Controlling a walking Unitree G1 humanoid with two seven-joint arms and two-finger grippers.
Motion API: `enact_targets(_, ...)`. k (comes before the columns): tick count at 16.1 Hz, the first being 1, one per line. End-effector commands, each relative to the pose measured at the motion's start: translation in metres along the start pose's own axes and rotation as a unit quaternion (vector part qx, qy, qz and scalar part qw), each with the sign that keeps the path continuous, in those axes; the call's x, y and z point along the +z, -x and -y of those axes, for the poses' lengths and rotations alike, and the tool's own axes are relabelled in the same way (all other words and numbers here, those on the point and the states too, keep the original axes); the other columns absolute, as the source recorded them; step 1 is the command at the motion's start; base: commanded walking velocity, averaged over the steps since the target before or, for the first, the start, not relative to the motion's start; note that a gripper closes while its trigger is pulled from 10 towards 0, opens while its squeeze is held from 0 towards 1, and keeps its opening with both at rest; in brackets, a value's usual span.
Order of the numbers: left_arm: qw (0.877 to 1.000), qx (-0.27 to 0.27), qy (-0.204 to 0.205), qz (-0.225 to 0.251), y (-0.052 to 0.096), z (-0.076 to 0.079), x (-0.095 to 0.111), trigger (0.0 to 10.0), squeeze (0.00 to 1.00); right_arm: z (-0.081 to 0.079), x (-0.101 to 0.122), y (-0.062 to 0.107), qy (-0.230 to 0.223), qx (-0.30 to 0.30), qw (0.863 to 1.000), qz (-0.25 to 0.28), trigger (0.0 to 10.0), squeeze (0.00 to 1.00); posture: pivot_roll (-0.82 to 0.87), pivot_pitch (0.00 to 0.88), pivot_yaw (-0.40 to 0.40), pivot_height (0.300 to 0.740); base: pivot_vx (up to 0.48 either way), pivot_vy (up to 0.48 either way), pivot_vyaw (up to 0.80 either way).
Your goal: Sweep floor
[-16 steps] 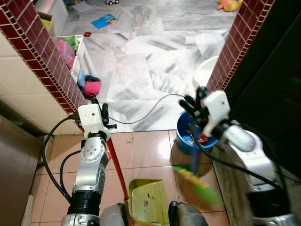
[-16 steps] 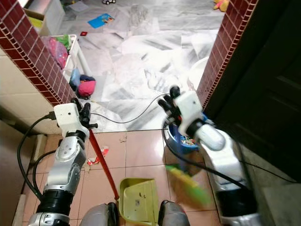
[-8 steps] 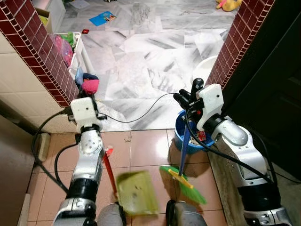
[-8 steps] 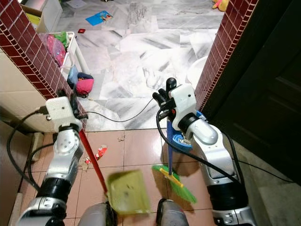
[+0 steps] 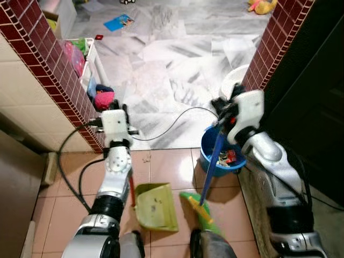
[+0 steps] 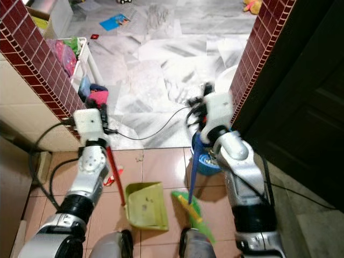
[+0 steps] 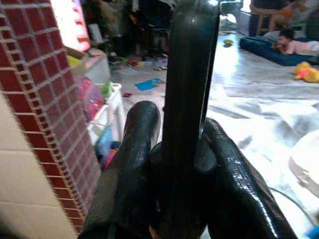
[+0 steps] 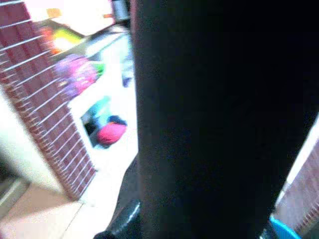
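My left gripper (image 5: pixel 128 124) is shut on the red handle (image 5: pixel 130 189) of a yellow-green dustpan (image 5: pixel 156 207), which rests on the pink tiles near my feet. In the left wrist view two black fingers (image 7: pixel 130 164) clamp the dark handle (image 7: pixel 187 89). My right gripper (image 5: pixel 222 110) is shut on the blue broom handle (image 5: pixel 214 157). The green broom head (image 5: pixel 198 208) touches the floor just right of the dustpan. A few crumbs (image 6: pixel 140 158) and a red-white wrapper (image 6: pixel 116 173) lie on the tiles by the left arm.
A blue bucket (image 5: pixel 210 161) holding litter stands behind the broom. Red brick pillars (image 5: pixel 59 70) flank the doorway, and a dark door (image 5: pixel 317 107) is at the right. A black cable (image 5: pixel 172 124) crosses the marble floor. Toy baskets (image 5: pixel 88 59) line the left wall.
The broom head has swung left across the tiles toward the dustpan. The dustpan has shifted forward and now sits flat beside it. The left arm has moved right.
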State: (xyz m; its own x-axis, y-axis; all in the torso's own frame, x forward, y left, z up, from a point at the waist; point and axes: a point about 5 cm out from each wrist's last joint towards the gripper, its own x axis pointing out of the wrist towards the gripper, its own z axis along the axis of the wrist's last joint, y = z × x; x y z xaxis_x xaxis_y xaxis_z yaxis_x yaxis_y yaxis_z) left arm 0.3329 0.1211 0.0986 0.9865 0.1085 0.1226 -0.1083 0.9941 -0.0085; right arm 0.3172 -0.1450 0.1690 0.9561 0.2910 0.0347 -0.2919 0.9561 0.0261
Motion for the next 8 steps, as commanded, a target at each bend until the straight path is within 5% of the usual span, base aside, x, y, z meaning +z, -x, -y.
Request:
enact_targets(1, 0.998, -0.014, 0.02, -0.052, 0.006, 0.006, -0.017, 10.0, 0.0, 0.001, 0.002, -0.003, -0.043, -0.018, 0.999, 0.007, 10.0, 0.0, -0.13, 0.145, 0.019, 0.74, 0.0, 0.0, 0.0)
enact_targets(5, 0.996, -0.017, 0.033, -0.075, 0.006, 0.005, -0.024, 10.0, 0.0, 0.008, 0.023, -0.011, -0.141, -0.06, 0.986, 0.067, 10.0, 0.0, -0.12, 0.14, 0.018, 0.74, 0.0, 0.0, 0.0)
enact_targets(8, 0.996, -0.017, 0.037, -0.076, 0.006, 0.005, -0.026, 10.0, 0.0, 0.013, 0.044, -0.01, -0.101, -0.06, 0.986, 0.115, 10.0, 0.0, -0.13, 0.139, 0.015, 0.74, 0.0, 0.0, 0.0)
